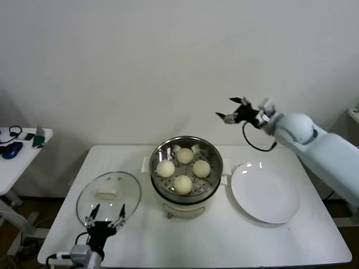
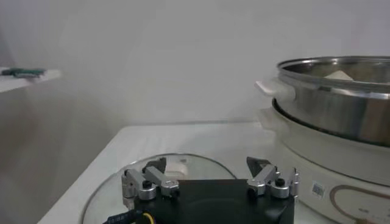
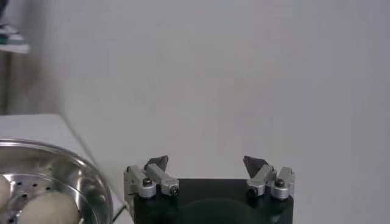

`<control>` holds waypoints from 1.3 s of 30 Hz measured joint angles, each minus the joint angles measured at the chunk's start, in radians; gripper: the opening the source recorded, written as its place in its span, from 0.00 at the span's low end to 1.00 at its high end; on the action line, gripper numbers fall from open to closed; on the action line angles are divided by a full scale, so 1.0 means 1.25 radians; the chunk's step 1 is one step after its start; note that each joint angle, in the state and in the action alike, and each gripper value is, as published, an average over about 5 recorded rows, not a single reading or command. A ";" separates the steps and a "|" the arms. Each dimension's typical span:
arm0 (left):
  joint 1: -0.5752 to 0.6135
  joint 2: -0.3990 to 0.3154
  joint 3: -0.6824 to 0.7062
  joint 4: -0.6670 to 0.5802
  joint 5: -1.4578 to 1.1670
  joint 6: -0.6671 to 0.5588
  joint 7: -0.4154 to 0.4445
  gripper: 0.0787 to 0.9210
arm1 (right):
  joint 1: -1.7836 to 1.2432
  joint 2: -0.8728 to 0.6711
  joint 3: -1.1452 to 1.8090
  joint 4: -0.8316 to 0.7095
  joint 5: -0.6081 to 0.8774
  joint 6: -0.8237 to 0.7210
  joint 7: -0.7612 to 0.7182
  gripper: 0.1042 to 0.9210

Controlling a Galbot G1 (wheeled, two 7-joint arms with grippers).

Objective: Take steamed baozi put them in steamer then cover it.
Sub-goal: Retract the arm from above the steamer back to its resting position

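A flat white plate [image 1: 263, 193] lies bare on the table [image 1: 196, 241] just to the right of the steamer [image 1: 185, 171], and a small side table [image 1: 19, 154] at the far left carries a few dark odds and ends. Nothing lies between the steamer and the cover [image 1: 108, 196], which rests flat on the table just to the steamer's left, handle up.

The steamer's steel basket sits open on its cream pot, with all four steamed baozi [image 1: 183, 168] inside, spread in a loose ring on the perforated floor.

The left gripper [image 1: 106, 216] hovers low at the near edge of the cover, fingers spread apart and holding nothing; in the left wrist view its fingertips [image 2: 155, 164] stand over the glass. The right gripper [image 1: 235, 115] is raised well above the table, behind the steamer and plate, its fingers apart and empty too.
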 measured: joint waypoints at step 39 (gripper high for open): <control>-0.039 0.137 -0.015 0.110 0.769 -0.123 -0.260 0.88 | -1.144 0.363 0.773 0.112 -0.247 0.464 0.048 0.88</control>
